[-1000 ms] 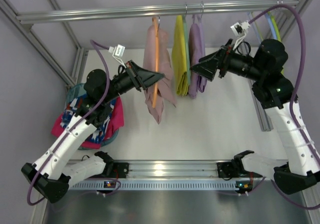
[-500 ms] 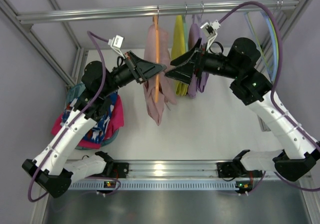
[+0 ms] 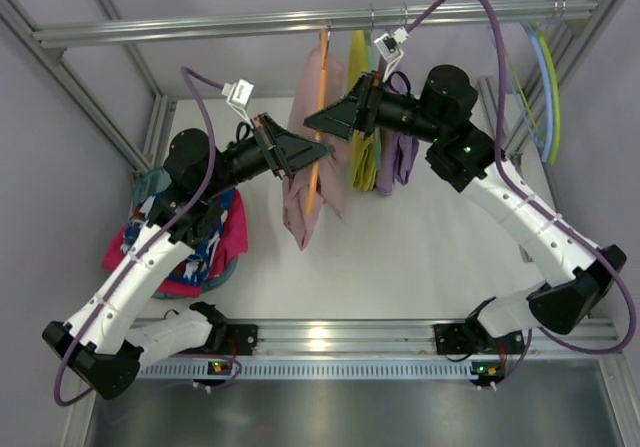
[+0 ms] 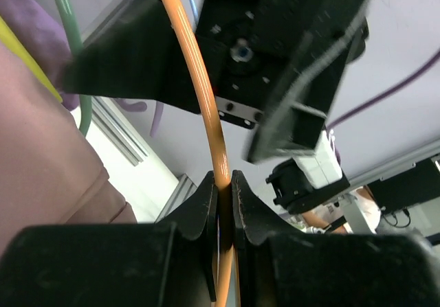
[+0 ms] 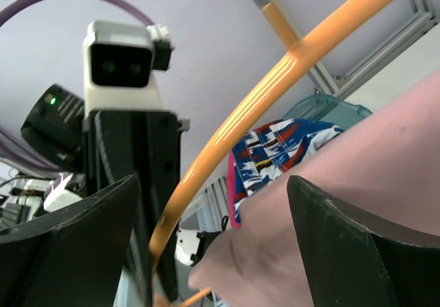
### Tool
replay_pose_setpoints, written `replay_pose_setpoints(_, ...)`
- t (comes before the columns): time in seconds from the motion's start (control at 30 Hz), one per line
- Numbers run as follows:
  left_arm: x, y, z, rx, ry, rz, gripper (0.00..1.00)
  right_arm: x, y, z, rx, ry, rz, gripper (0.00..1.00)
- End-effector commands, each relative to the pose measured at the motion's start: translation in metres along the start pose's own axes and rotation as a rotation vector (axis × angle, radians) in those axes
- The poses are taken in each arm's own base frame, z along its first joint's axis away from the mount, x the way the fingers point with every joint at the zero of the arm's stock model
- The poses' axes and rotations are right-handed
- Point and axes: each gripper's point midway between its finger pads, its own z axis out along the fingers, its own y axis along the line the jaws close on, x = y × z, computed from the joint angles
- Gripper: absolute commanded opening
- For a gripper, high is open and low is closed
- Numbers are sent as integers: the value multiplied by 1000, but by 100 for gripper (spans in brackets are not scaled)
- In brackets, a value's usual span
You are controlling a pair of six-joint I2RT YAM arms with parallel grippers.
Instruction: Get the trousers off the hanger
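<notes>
The left gripper (image 4: 225, 183) clamps shut on the orange hanger (image 4: 203, 94), the right gripper (image 5: 213, 190) stands wide open just across it, and the pink trousers (image 3: 298, 207) hang folded over that hanger from the rail (image 3: 200, 25) between both grippers.

Smooth glossy orange plastic hanger (image 4: 206, 108); soft matt pink cloth trousers (image 3: 300, 202); dull silver metal rail (image 3: 250, 24) w/ grooves; left gripper (image 4: 222, 183) matt black plastic.

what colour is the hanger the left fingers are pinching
Bright orange, clearest in the left wrist view, where the hanger sits between the left fingers.
</notes>
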Motion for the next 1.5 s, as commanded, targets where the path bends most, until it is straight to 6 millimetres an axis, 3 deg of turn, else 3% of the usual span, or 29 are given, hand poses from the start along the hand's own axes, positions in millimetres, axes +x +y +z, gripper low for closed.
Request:
replay_pose_setpoints(0.0,-15,-69,-20,250,-90,259,0,-30,42,13,-124,-87,-21,88)
replay_pose_setpoints(0.13,-2,-56,-20,238,-62,281,0,-26,51,22,-167,-65,-9,62)
replay_pose_setpoints(0.17,-1,-56,-22,239,-65,297,0,-24,54,21,-178,-56,-10,47)
replay_pose_setpoints(0.2,2,-49,-22,228,-61,316,0,-21,56,20,-181,-49,-7,40)
replay_pose_setpoints(0.23,4,-46,-23,224,-61,335,4,-19,57,20,-182,-44,-5,26)
replay_pose_setpoints(0.27,5,-47,-26,227,-64,355,9,-16,57,16,-179,-35,1,18)
replay_pose_setpoints(0.3,7,-39,-26,205,-66,389,18,-12,58,14,-175,-27,5,11)
replay_pose_setpoints(0.33,9,-34,-28,183,-61,402,34,-11,56,12,-166,-22,9,0)
replay_pose_setpoints(0.47,12,-16,-39,111,-77,546,63,-4,64,-1,-177,-4,13,0)
replay_pose_setpoints(0.57,13,-5,-54,46,-98,651,72,-2,69,-7,-188,8,26,0)
replay_pose_setpoints(0.6,19,12,-59,-4,-72,696,74,-1,71,-8,-190,9,40,0)
replay_pose_setpoints(0.67,23,19,-75,-43,-69,811,77,0,71,-11,-188,12,65,0)
replay_pose_setpoints(0.7,35,36,-81,-70,-20,830,88,-1,72,-12,-188,9,88,0)
replay_pose_setpoints(0.83,58,54,-105,-80,13,942,98,-3,78,-12,-207,6,134,0)
replay_pose_setpoints(0.97,68,84,-105,-125,61,988,98,-10,85,-10,-224,-3,185,0)
replay_pose_setpoints(1.13,59,101,-93,-151,35,1066,98,-6,92,-3,-251,16,208,0)
replay_pose_setpoints(1.27,47,96,-79,-120,-23,1108,98,2,99,1,-276,37,225,0)
replay_pose_setpoints(1.47,47,96,-61,-86,-51,1134,98,8,109,4,-315,59,222,0)
